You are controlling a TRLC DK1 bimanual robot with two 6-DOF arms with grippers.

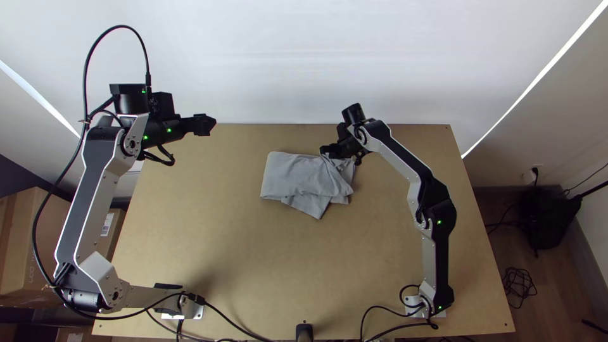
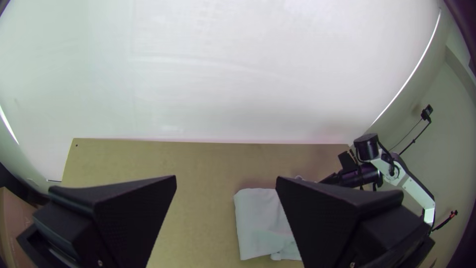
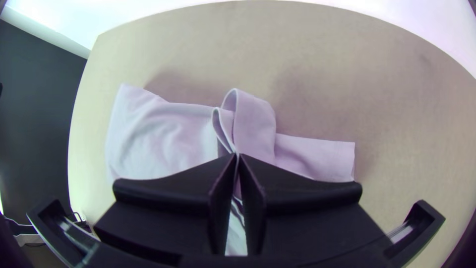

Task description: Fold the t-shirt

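From above, a grey fabric t-shirt [image 1: 294, 177] lies folded, rumpled under the closed black right gripper [image 1: 325, 151], well apart from the black left gripper [image 1: 208, 125]. Left wrist: fingers spread wide. Right wrist: fingers together, apparently pinching a raised fold between their tips.

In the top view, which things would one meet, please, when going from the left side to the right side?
Cardboard box → left gripper → grey t-shirt → right arm's base → tangled black cable on the floor.

Bearing t-shirt [image 1: 294, 177] on table [image 1: 221, 253]. Holding left gripper [image 1: 208, 125] to its left, right gripper [image 1: 327, 152] at its far right part.
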